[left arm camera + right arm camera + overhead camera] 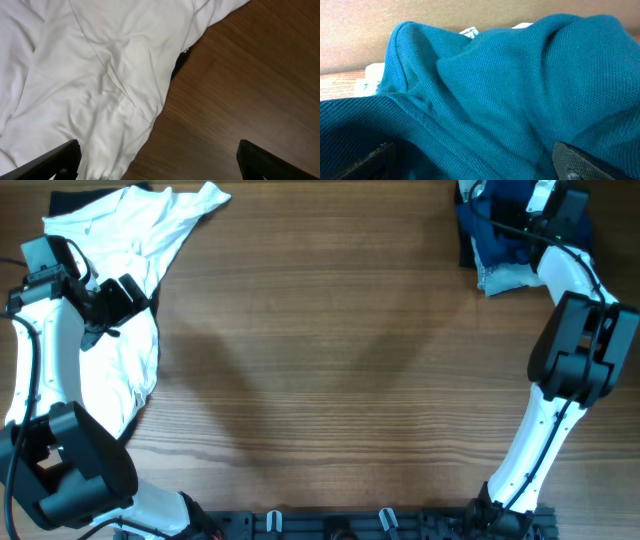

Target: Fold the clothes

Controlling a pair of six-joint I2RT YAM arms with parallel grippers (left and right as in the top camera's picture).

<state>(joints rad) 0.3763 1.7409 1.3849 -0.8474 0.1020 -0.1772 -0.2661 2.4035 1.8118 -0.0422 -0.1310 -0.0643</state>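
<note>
right claw (480, 167), spread wide and gripping nothing, hangs just above the blue shirt (497, 242) bunched at the table's (330, 360) far right corner. left claw (162, 165), equally wide, hovers over a white shirt (100, 75) at the table's far left corner.

Count, overhead view:
- White shirt (130, 250): 1, upper left.
- Dark blue shirt (500, 240): 1, upper right.
- Light-blue denim piece (505, 278): 1, at that shirt's lower edge.
- Black cloth (62, 200): 2, one under the white shirt's top corner, one under the dark blue shirt.
- Robot arms: 2, left arm (40, 350) and right arm (575, 350).
- Wooden table (330, 380): 1.
</note>
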